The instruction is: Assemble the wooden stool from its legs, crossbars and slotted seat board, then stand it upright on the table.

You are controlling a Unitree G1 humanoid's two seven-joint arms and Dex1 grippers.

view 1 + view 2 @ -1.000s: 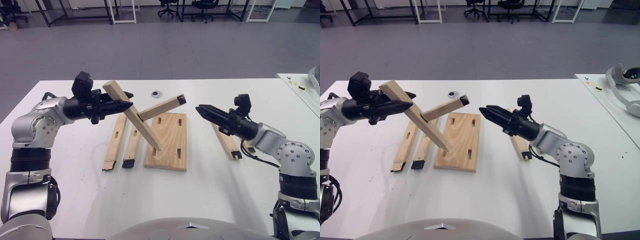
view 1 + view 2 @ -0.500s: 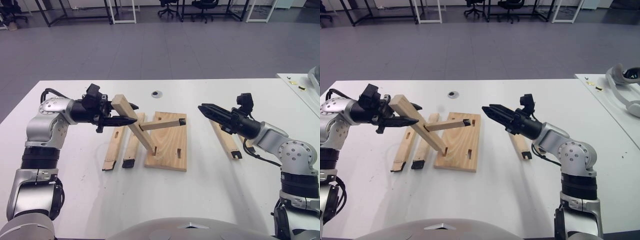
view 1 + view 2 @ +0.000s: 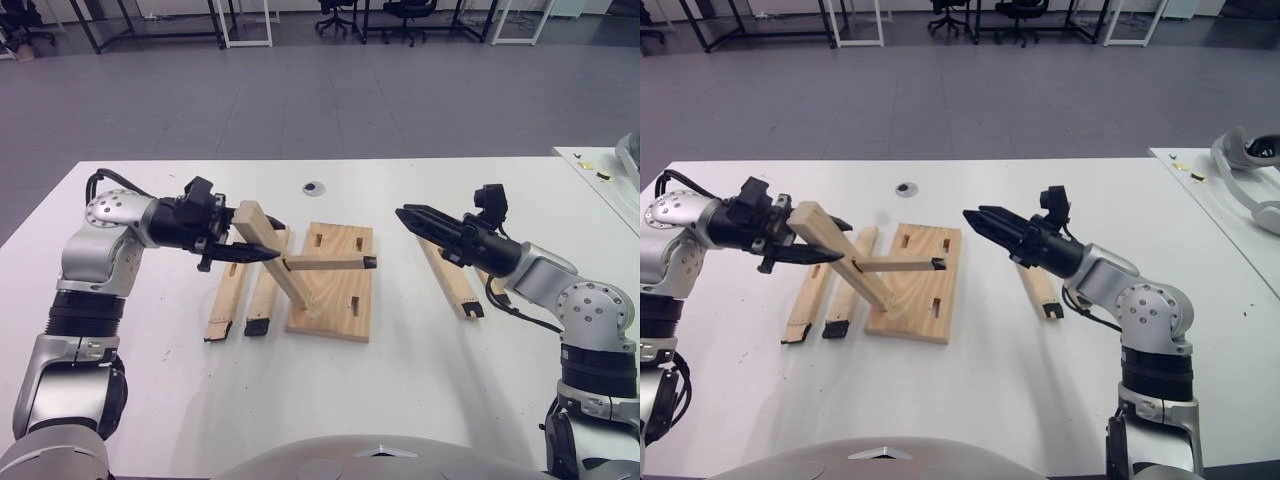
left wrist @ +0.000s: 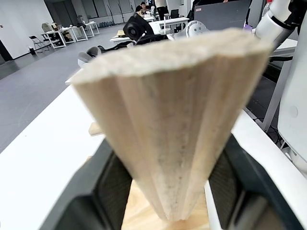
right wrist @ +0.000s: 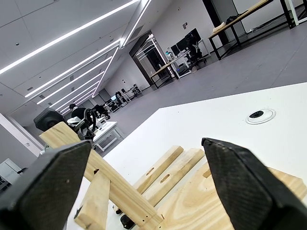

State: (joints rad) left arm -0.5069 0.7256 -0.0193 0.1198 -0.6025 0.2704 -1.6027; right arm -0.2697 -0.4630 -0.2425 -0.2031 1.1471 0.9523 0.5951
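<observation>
My left gripper (image 3: pixel 262 240) is shut on the upper end of a wooden leg (image 3: pixel 280 265) that slants down, with its lower end resting on the slotted seat board (image 3: pixel 345 305). A crossbar (image 3: pixel 330 264) sticks out of the leg's side, nearly level, over the board. The leg's end grain (image 4: pixel 177 120) sits between my left fingers. Two more legs (image 3: pixel 228 285) (image 3: pixel 265 290) lie flat to the left of the board. A further leg (image 3: pixel 452 280) lies to its right. My right gripper (image 3: pixel 405 217) hovers open above the board's right edge, empty, facing the held leg (image 5: pixel 110 187).
A round cable grommet (image 3: pixel 314 187) sits in the white table behind the board. A second table edge (image 3: pixel 600 170) stands at the far right. The front part of the table (image 3: pixel 330 400) is bare.
My left gripper came down and toward the centre, tilting the leg lower. The crossbar swung from pointing up to nearly level. The right arm barely moved.
</observation>
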